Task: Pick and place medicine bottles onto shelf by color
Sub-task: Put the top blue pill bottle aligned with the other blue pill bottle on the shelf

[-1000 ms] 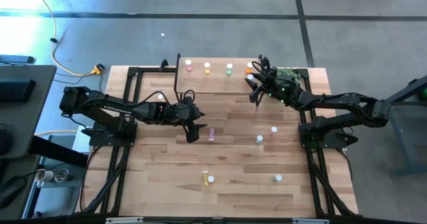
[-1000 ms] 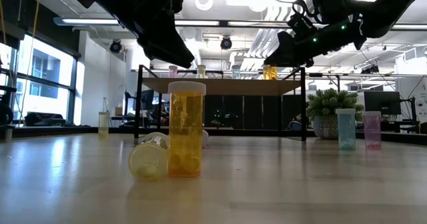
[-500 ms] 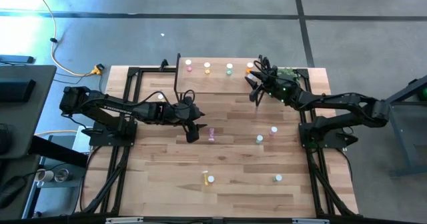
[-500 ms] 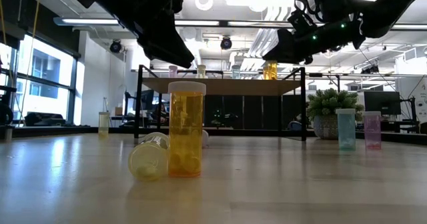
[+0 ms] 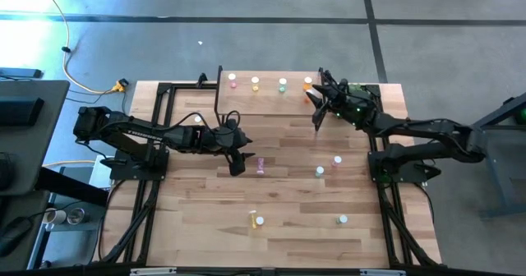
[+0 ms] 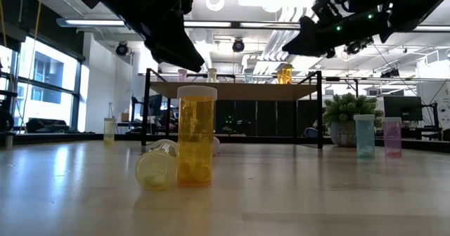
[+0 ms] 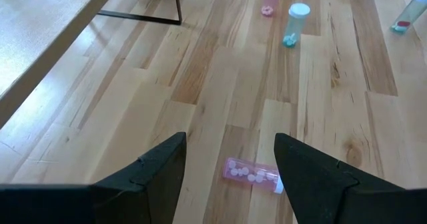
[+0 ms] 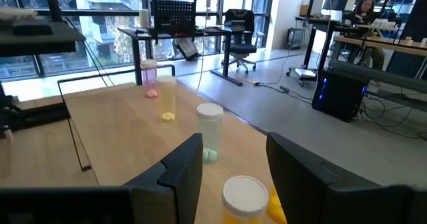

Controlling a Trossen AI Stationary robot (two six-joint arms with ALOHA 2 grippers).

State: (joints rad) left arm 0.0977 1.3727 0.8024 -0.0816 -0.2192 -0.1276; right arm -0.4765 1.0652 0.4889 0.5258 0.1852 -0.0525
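Note:
The shelf (image 5: 267,95) stands at the table's far edge. On it a pink (image 5: 233,80), a yellow (image 5: 255,82), a green (image 5: 283,84) and an orange bottle (image 5: 308,83) stand upright in a row. My right gripper (image 5: 316,105) is open and empty above the shelf's right end. In its wrist view (image 8: 233,139) the orange bottle's white cap (image 8: 244,192) shows between the fingers, apart from them. My left gripper (image 5: 237,163) is open and empty above mid-table. A pink bottle (image 7: 252,173) lies on its side just beyond its fingertips (image 7: 230,139).
Loose bottles on the table: a pink (image 5: 337,159) and a green one (image 5: 320,171) right of centre, a green one (image 5: 343,219) near the front right, an upright orange one (image 6: 197,138) with a yellow one lying beside it (image 6: 156,169) near the front. A potted plant (image 5: 353,89) stands beside the shelf.
My right gripper has risen a little; the orange bottle stays upright on the shelf. My left arm has kept still.

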